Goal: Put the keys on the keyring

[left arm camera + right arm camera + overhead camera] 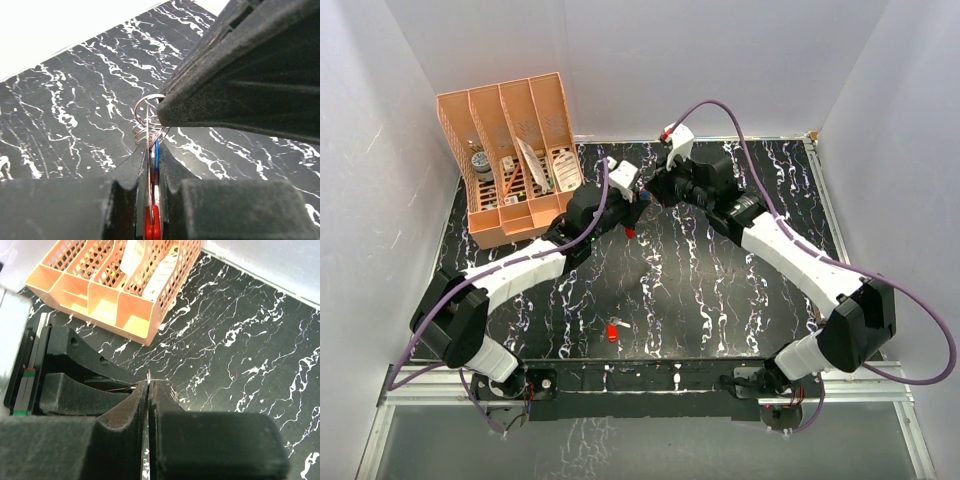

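- Your left gripper [153, 152] is clenched on the keyring [149, 116]. Its wire coils poke out past the fingertips, with red and blue slivers pinched between them; you cannot tell if the blue is a key.
- Your right gripper [148, 390] is squeezed tight on the same wire, its black finger crowding the left wrist view.
- The red-headed key [612, 331] lies on the marbled table [720, 290], well apart from both grippers.
- An orange desk organizer [510, 170] stands far left.
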Controlling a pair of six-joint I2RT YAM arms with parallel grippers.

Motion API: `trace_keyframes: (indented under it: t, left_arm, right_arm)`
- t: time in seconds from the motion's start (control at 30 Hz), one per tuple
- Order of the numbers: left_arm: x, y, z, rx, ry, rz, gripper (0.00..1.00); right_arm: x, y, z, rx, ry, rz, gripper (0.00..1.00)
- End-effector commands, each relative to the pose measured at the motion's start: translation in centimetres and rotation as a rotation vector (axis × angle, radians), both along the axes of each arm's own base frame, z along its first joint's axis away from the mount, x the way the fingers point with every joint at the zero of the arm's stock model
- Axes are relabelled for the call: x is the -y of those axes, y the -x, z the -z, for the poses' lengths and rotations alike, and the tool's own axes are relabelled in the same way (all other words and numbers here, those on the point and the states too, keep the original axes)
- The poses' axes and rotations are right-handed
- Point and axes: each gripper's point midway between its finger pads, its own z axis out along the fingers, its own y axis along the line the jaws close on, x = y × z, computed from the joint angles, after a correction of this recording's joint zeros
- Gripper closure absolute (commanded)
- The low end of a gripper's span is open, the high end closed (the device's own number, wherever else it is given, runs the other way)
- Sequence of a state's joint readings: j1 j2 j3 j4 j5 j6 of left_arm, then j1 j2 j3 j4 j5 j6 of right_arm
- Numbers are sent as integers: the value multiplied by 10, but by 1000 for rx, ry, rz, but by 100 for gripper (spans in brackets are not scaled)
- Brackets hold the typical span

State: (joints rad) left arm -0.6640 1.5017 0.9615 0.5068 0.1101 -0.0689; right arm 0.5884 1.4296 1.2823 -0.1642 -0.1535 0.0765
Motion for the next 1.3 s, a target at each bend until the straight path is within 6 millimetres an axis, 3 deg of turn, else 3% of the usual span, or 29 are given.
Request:
trace_keyframes:
  t: [0.0, 0.33, 0.6, 0.83, 1.07, 1.27]
  left_arm:
    - [-23, -17, 17, 83, -107, -99, 100]
    - [-43, -35, 38, 151, -202, -212, 88]
    - [-52, -41, 46, 204, -263, -243, 85]
    - [-53, -40, 39, 226, -232, -256, 86]
    - [-56, -42, 28, 240, -209, -283, 100]
    - [-59, -44, 24, 246, -210, -302, 100]
  right_arm:
    - [2, -5, -41, 61, -6, 7, 100]
    - [0, -9, -30, -57, 83, -3, 100]
    - [-1, -6, -15, -174, 151, -23, 100]
    - [-3, -7, 1, -244, 189, -41, 100]
    - [-5, -3, 14, -303, 218, -65, 100]
    - [-4, 2, 16, -336, 234, -81, 100]
